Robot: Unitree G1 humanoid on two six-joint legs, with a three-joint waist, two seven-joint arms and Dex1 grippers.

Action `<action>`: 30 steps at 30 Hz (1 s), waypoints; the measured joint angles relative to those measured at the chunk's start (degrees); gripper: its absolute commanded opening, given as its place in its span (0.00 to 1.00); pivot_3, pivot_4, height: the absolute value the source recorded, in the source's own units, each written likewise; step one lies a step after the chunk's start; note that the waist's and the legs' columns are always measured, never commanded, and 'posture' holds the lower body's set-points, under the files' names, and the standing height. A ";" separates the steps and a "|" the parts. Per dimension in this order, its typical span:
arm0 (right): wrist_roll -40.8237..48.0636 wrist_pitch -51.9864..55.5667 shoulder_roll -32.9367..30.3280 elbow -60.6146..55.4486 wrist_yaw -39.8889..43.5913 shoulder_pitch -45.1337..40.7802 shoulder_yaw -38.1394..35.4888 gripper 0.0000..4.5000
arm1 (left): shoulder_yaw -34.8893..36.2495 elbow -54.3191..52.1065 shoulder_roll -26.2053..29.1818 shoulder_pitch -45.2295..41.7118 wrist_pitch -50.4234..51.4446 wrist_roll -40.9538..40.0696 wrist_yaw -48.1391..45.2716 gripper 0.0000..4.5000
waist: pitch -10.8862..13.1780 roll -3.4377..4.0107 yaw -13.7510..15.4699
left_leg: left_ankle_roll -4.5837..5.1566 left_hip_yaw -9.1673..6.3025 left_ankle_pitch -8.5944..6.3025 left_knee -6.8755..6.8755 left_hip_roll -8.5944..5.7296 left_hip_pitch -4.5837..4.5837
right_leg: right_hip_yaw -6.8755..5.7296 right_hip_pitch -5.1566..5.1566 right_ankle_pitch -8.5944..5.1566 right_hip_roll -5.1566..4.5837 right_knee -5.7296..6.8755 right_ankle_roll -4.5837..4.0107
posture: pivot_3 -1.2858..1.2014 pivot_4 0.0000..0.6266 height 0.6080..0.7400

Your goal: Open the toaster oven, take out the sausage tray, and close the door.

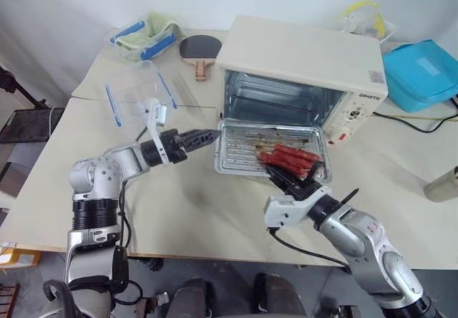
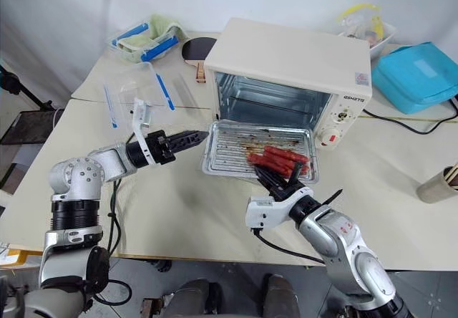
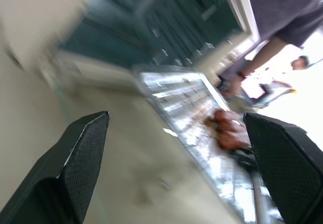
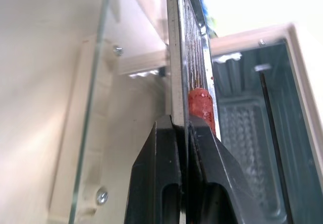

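The cream-white toaster oven stands open at the back of the table. Its glass door lies folded down under the sausage tray. The shiny metal tray is out in front of the oven mouth, with red sausages on its right half. My right gripper is shut on the tray's near rim, its fingers pinching the thin metal edge beside a sausage. At the tray's left edge my left gripper points at the rim, its fingers spread wide with nothing between them.
A clear plastic box with blue clips sits left of the oven. Behind it are a second box with a green cloth and a paddle. A blue bag, a black cable and a cup are on the right. A person stands beyond the table.
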 measured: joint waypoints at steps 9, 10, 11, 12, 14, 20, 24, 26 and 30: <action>3.00 -7.23 -0.81 3.03 1.85 -5.95 -0.38 0.03 | 10.30 1.73 -6.22 -3.92 15.01 -7.77 10.65 0.88 | 0.01 -0.01 0.10 | -0.07 -0.10 0.10 0.01 -0.01 0.04 | 0.01 0.09 0.00 0.02 0.01 0.00 | 0.52 0.24 1.00; 3.28 -7.81 -0.89 3.60 1.98 -6.48 -0.38 0.03 | 11.86 2.46 -7.09 -4.47 16.01 -8.33 11.99 0.81 | 0.01 -0.01 0.09 | -0.07 -0.10 0.10 0.01 -0.01 0.04 | 0.01 0.09 0.00 0.01 0.01 0.00 | 0.52 0.24 1.00; 4.09 -8.70 -1.01 4.26 2.31 -7.06 -0.38 0.03 | 13.76 3.22 -7.96 -4.94 17.64 -8.87 13.54 0.75 | 0.01 -0.01 0.02 | -0.07 -0.10 0.10 0.00 -0.01 0.04 | 0.01 0.09 0.00 0.01 0.01 0.00 | 0.52 0.24 1.00; 4.95 -9.59 -1.17 4.84 2.87 -7.51 -0.38 0.03 | 15.36 4.32 -8.57 -5.41 19.18 -9.41 14.82 0.68 | 0.01 -0.01 0.00 | -0.07 -0.11 0.10 -0.01 -0.02 0.04 | 0.00 0.09 0.00 0.02 0.01 0.00 | 0.52 0.24 1.00; 6.83 -11.48 -2.18 5.74 3.87 -8.64 -0.35 0.03 | 17.62 5.82 -8.68 -5.54 21.43 -10.96 16.87 0.54 | 0.01 -0.02 -0.04 | -0.07 -0.10 0.10 -0.03 -0.02 0.05 | 0.01 0.08 0.00 0.02 0.01 0.00 | 0.52 0.24 1.00; 10.91 -16.50 -4.72 9.10 5.19 -12.01 -1.24 0.03 | 17.18 9.38 -6.35 -5.53 22.78 -16.25 21.54 0.13 | 0.02 -0.03 -0.03 | -0.08 -0.12 0.11 -0.02 -0.01 0.07 | 0.03 0.09 0.00 0.01 0.02 0.00 | 0.52 0.24 1.00; 11.77 -18.36 -4.99 10.52 5.49 -13.06 -1.34 0.03 | 16.91 13.15 -5.78 -5.41 22.86 -22.18 25.55 0.00 | 0.02 -0.03 -0.01 | -0.08 -0.14 0.11 -0.02 -0.03 0.07 | 0.06 0.09 0.00 -0.01 0.03 0.00 | 0.52 0.24 1.00; 12.20 -18.60 -4.98 10.86 5.56 -13.07 -1.34 0.03 | 16.92 14.56 -5.56 -5.19 22.84 -25.10 28.06 0.00 | 0.02 -0.03 -0.04 | -0.08 -0.14 0.11 -0.02 -0.03 0.07 | 0.06 0.09 0.00 -0.01 0.03 0.00 | 0.52 0.24 1.00; 14.16 -18.26 -4.58 11.01 5.80 -12.82 -1.38 0.18 | 17.21 17.78 -4.88 -4.79 22.93 -31.51 33.27 0.00 | 0.02 -0.03 -0.05 | -0.08 -0.14 0.11 -0.02 -0.02 0.08 | 0.08 0.09 0.00 -0.01 0.04 0.00 | 0.52 0.24 1.00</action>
